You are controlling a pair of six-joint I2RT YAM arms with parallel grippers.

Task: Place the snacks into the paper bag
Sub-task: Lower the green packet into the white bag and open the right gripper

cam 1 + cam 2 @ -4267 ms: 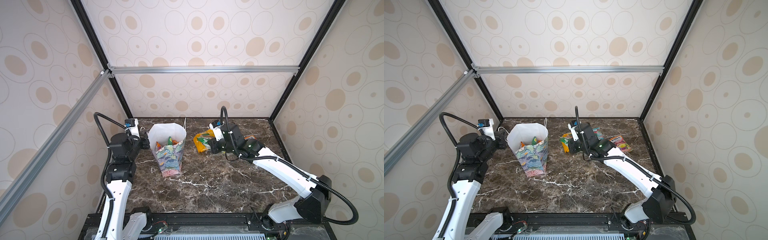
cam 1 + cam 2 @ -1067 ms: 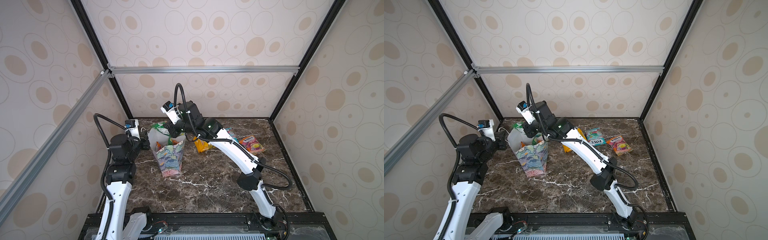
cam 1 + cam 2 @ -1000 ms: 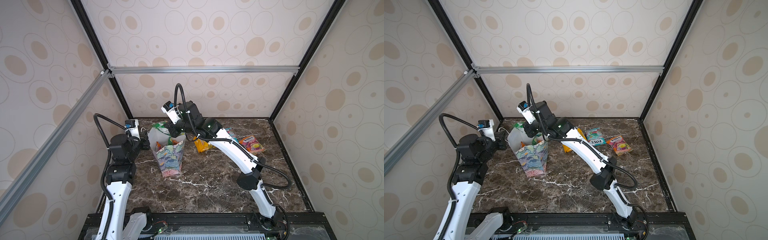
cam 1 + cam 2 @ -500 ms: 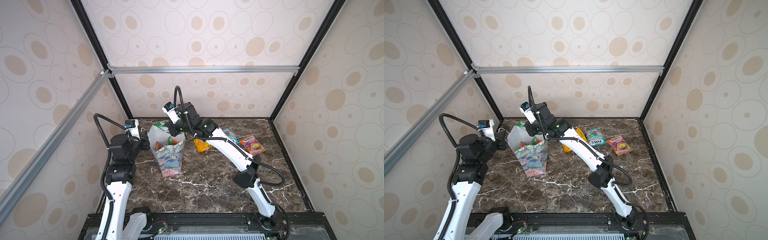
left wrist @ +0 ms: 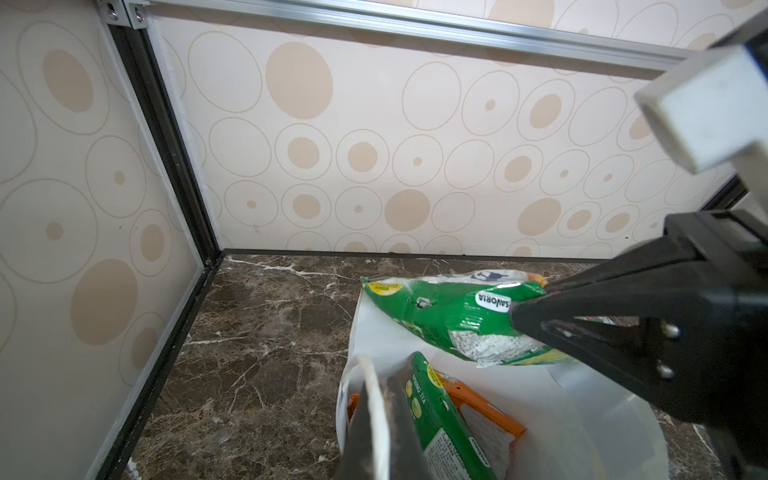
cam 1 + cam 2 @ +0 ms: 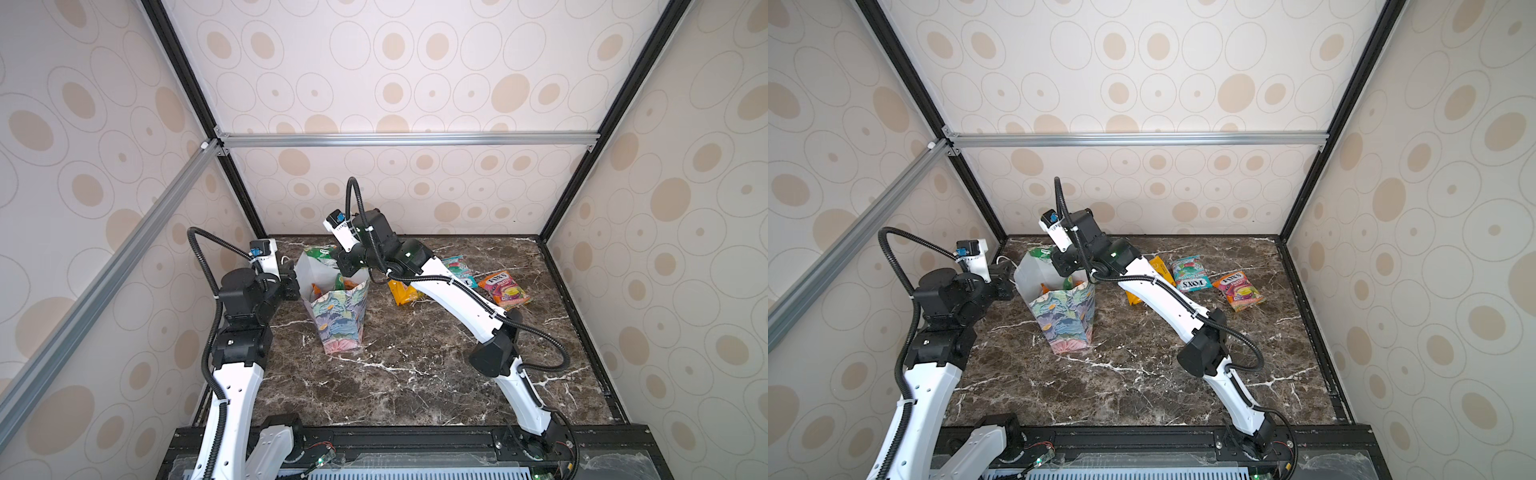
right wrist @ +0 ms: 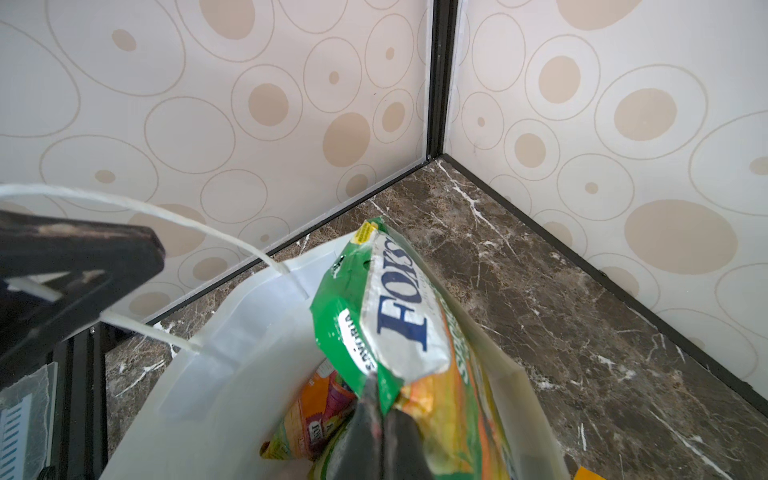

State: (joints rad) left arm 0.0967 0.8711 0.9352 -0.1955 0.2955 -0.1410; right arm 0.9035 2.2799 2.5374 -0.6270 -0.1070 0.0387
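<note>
Table: dark brown marble table (image 6: 395, 374) with white veins, carrying everything.
Paper bag: tall paper bag (image 6: 338, 316) (image 6: 1065, 318), pastel floral print outside, white inside. It stands upright left of the table's middle, with its mouth open.
Left gripper: the left gripper (image 6: 293, 282) sits at the bag's left rim. The left wrist view (image 5: 376, 399) shows its jaws pressed narrow, pinching the white rim between them.
Inside the bag: a flat green tea packet (image 5: 432, 411) and an orange packet (image 5: 486, 419) stand on edge, touching.
Right gripper: the right gripper (image 6: 345, 266) (image 7: 376, 399) reaches across the middle, over the bag's mouth. Its jaws are narrow, clamped on the green snack packet.
Green snack packet: a glossy green plastic packet with a white FOX'S panel (image 7: 395, 316) (image 5: 449, 316). It is held tilted above the opening, toward the bag's far rim.
Yellow packet: a yellow-orange plastic packet (image 6: 401, 293) lies on the table right of the bag, partly hidden by the right arm.
Orange-pink packet: an orange and pink FOX'S packet (image 6: 1237, 291) lies flat at the far right.
Teal packet: a teal FOX'S packet (image 6: 1190, 272) lies flat between those two, slightly farther back.
</note>
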